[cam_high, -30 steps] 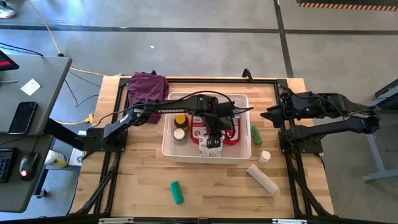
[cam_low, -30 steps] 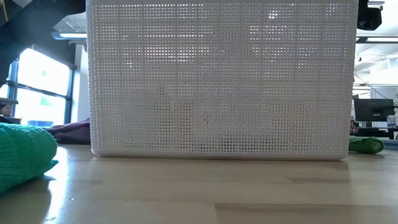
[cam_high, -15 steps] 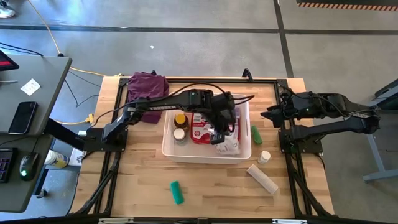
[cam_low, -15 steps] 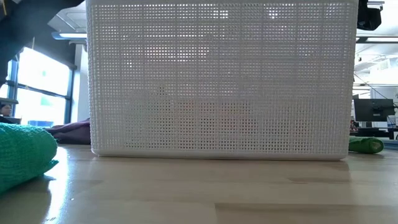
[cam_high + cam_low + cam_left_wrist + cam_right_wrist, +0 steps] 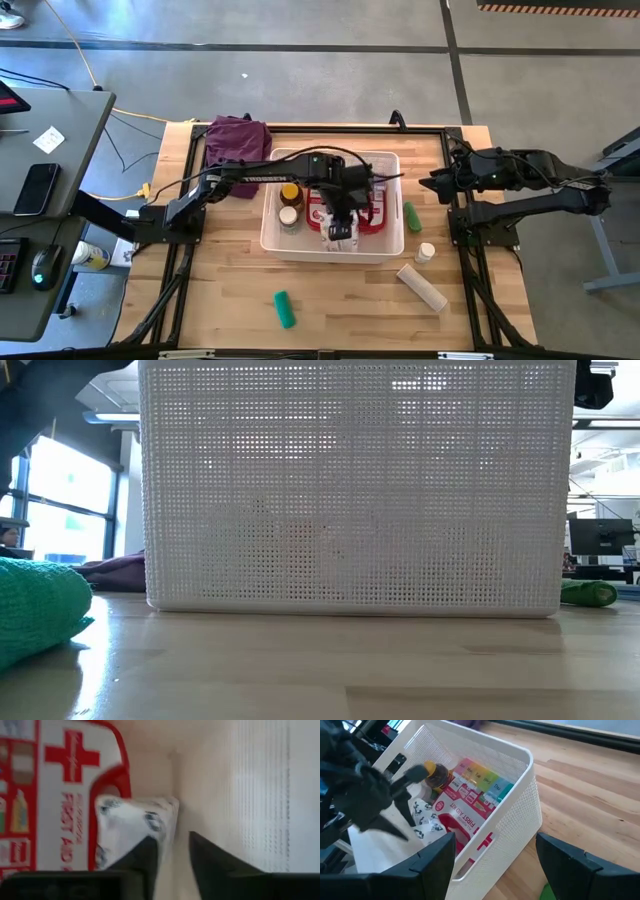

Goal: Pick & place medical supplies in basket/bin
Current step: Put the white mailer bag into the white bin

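Basket [image 5: 275, 240] under downward-bent left fingers [image 5: 150, 857]

High: looked straight down on desk [image 5: 230, 290].
Low: level, close against basket [image 5: 350, 490] wall.
Wrists: both saw basket's inside.

red first-aid pouch [image 5: 60, 795]: "FIRST AID", white-panel red cross | same pouch, right wrist view: "FIRST AID KIT"
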You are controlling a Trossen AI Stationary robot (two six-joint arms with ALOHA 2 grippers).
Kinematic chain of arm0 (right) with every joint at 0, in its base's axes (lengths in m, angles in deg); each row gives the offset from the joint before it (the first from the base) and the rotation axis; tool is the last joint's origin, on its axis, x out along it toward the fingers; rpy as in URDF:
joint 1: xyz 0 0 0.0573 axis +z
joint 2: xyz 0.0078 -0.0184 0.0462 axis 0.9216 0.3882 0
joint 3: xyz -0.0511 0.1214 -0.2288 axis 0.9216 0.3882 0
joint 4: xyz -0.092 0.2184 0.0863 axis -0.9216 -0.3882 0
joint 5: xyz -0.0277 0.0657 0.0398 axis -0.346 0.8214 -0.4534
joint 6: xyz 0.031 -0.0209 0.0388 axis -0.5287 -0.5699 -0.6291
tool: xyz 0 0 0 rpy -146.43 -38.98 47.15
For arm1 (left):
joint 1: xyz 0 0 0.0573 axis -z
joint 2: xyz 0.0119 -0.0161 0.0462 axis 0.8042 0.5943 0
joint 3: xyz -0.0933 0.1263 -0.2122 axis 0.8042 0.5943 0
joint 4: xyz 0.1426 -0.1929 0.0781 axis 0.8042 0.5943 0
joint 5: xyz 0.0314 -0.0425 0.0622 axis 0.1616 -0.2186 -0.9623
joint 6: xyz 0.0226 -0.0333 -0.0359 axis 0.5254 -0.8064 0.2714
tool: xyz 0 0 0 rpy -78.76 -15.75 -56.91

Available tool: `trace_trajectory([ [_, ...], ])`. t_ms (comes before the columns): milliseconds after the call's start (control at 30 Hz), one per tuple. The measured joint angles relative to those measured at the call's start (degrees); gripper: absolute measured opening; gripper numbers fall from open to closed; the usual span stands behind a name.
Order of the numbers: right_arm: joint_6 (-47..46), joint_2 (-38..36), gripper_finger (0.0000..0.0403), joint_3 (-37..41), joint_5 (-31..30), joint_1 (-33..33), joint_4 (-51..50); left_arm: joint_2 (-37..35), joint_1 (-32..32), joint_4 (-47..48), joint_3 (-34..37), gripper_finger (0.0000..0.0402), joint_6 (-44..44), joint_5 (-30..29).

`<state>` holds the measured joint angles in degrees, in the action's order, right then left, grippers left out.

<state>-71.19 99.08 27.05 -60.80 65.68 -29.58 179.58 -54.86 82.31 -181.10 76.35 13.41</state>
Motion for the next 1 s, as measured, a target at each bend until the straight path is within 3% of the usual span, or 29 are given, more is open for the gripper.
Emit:
trace_trajectory([
  [167,-0.1,0.0,0.0265,0.0,-0.3,0.0,0.1,0.0,0.3,3.2,0.0,0.0221,0.0,0.3],
  [333,-0.1,0.0,0.0265,0.0,-0.3,0.0,0.1,0.0,0.2,4.8,-0.8,0.0253,0.3,0.3],
  [500,-0.5,0.0,0.0265,0.0,-0.3,0.0,0.2,0.0,0.2,2.8,-3.1,0.0247,0.5,-2.7],
  [833,-0.5,0.0,0.0265,0.0,0.0,0.0,0.4,0.0,0.2,-1.7,-3.1,0.0207,0.0,-2.7],
  [1000,-0.5,0.0,0.0265,0.0,0.0,0.0,0.4,0.0,0.2,-6.6,-3.1,0.0197,-0.2,-7.0],
])
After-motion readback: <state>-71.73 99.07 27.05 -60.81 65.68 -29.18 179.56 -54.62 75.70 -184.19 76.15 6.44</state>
